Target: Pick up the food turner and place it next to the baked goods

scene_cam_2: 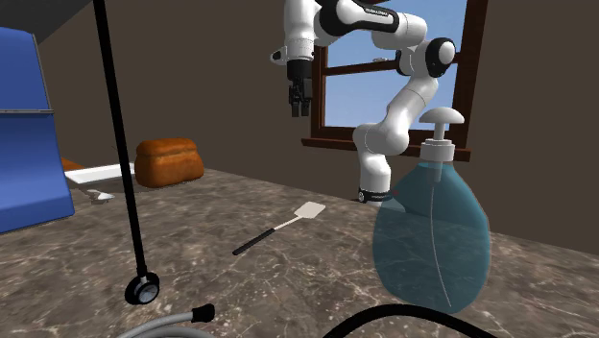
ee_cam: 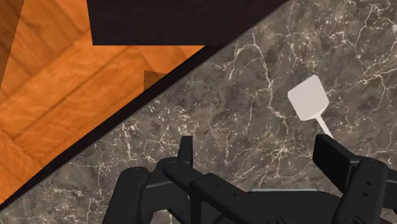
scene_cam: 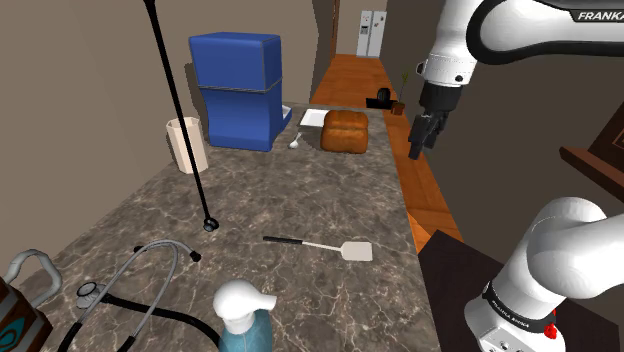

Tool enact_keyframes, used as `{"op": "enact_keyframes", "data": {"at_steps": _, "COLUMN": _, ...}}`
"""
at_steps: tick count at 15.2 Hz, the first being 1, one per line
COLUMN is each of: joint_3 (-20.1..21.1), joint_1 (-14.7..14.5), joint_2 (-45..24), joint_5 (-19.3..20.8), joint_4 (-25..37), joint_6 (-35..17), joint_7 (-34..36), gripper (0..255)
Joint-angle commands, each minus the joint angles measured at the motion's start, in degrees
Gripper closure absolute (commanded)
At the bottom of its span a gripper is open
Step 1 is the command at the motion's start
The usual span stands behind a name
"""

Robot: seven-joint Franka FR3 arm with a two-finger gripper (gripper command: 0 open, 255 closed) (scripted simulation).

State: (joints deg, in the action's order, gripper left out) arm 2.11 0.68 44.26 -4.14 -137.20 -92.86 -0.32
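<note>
The food turner (scene_cam: 322, 245) lies flat on the dark marble counter (scene_cam: 300, 190). It has a pale square blade (ee_cam: 308, 97) and a thin black handle, also seen as the turner (scene_cam_2: 286, 224). A brown loaf of bread (scene_cam: 345, 131) sits at the far end of the counter, the same loaf (scene_cam_2: 169, 161) being at the second exterior view's left. My gripper (scene_cam: 421, 138) hangs high above the counter's edge, well above and beyond the turner, also seen as the gripper (scene_cam_2: 299, 104). In the wrist view the gripper (ee_cam: 257, 159) is open with nothing between its fingers.
A blue machine (scene_cam: 237, 90), a cream cup (scene_cam: 187, 145), a white tray (scene_cam: 313, 117) and a spoon (scene_cam: 296, 142) stand near the loaf. A black pole (scene_cam: 180, 110), a stethoscope (scene_cam: 130, 280) and a spray bottle (scene_cam: 243, 320) occupy the near end. Orange wood floor (ee_cam: 57, 95) lies past the counter's edge.
</note>
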Motion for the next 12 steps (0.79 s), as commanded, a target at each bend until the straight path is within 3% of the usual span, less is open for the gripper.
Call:
{"op": "enact_keyframes", "data": {"at_steps": 1, "joint_3": 0.0, "joint_1": 0.0, "joint_2": 0.0, "joint_5": 0.0, "joint_4": 0.0, "joint_6": 0.0, "joint_7": 0.0, "gripper": 0}}
{"op": "enact_keyframes", "data": {"at_steps": 12, "joint_3": 6.9, "joint_1": -6.9, "joint_2": -14.0, "joint_5": -2.7, "joint_4": -3.2, "joint_6": -19.2, "joint_7": -4.1, "gripper": 0}}
